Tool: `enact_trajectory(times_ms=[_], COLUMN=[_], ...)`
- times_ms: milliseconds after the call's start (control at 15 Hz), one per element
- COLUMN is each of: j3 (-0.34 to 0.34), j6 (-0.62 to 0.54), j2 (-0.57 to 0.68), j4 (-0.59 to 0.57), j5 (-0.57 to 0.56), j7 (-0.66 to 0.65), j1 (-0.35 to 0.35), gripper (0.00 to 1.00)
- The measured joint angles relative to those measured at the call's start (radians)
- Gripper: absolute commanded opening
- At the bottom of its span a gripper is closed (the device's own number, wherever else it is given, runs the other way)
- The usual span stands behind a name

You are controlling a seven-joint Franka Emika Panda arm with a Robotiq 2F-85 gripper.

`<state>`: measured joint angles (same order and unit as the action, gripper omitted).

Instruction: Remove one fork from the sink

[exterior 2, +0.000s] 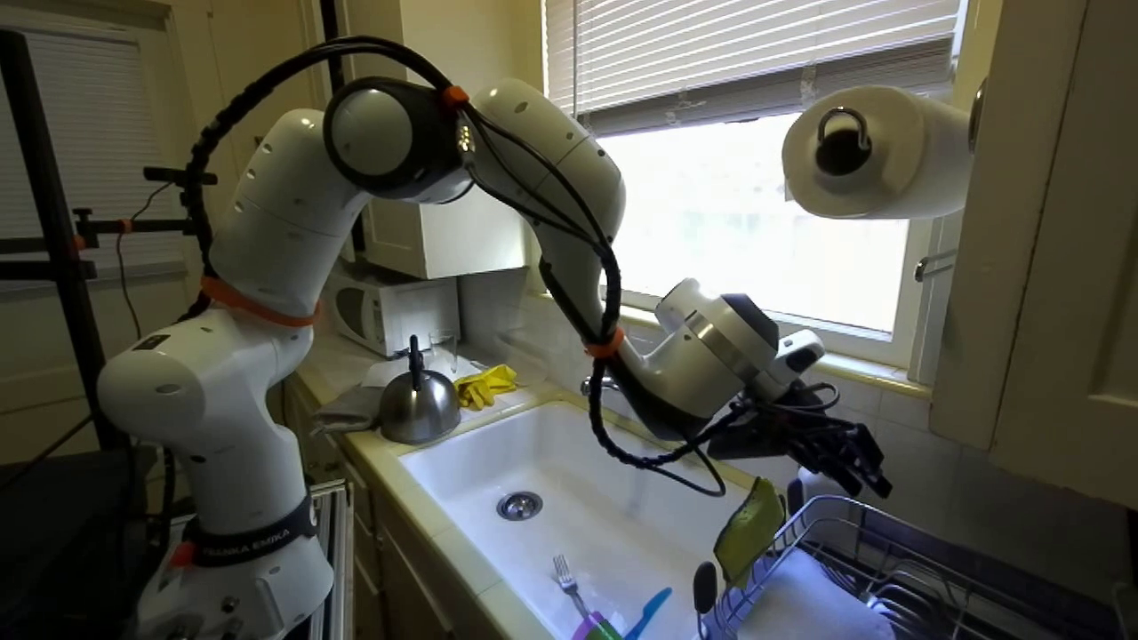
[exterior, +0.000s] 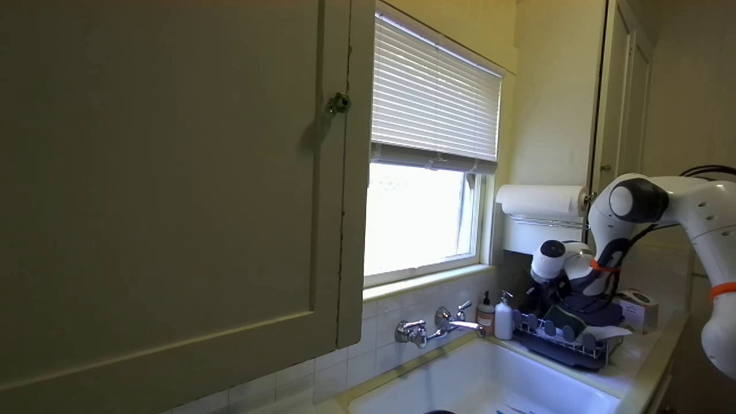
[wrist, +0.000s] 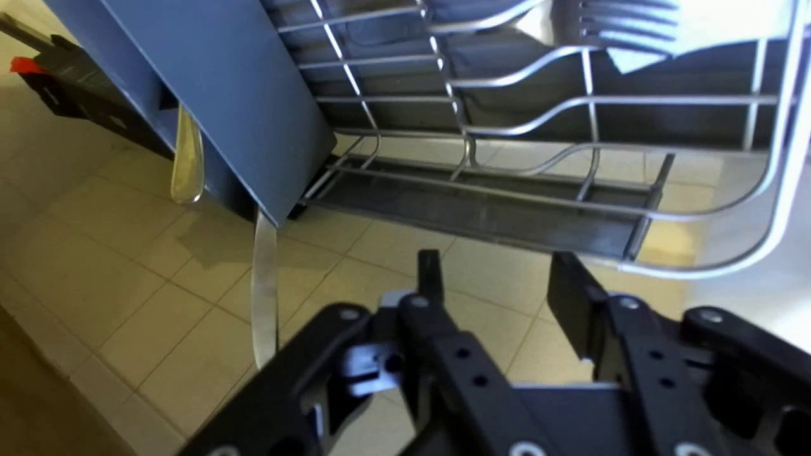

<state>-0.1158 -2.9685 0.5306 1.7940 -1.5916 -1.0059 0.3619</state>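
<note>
The white sink (exterior 2: 613, 498) shows in both exterior views, with its basin in an exterior view (exterior: 448, 374). A metal fork (exterior 2: 569, 583) lies in the sink, tines up in the picture, its lower end by coloured handles. A blue knife (exterior 2: 649, 612) lies beside it. My gripper (wrist: 494, 266) is open and empty in the wrist view, above pale counter tiles beside the dish rack. In an exterior view my gripper (exterior 2: 864, 484) hangs above the rack's far side, away from the fork. Another fork (wrist: 621, 25) lies in the rack in the wrist view.
A wire dish rack (exterior 2: 822, 505) stands beside the sink, with a green sponge (exterior 2: 751, 532) at its edge. A blue-grey cutlery holder (wrist: 241, 95) is at its end. A kettle (exterior 2: 420, 407), yellow gloves (exterior 2: 486, 386) and soap bottles (exterior: 503, 319) surround the sink.
</note>
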Motion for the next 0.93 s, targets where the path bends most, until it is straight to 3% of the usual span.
enact_trajectory(times_ms=[200, 333, 467, 733, 867, 933], j3=[0.018, 0.039, 0.04, 0.101, 0.092, 0.09], j6=[0.059, 0.141, 0.196, 0.197, 0.195, 0.197], j2=[-0.093, -0.179, -0.266, -0.437, -0.533, -0.567], j4=[0.023, 0.067, 0.138, 0.338, 0.422, 0.438], j5=[0.106, 0.204, 0.339, 0.603, 0.745, 0.758], j7=[-0.01, 0.029, 0.159, 0.464, 0.6, 0.618], j1=[-0.016, -0.028, -0.052, -0.046, -0.075, -0.08], gripper=[0.99, 1.0, 1.0, 1.0, 1.0, 1.0])
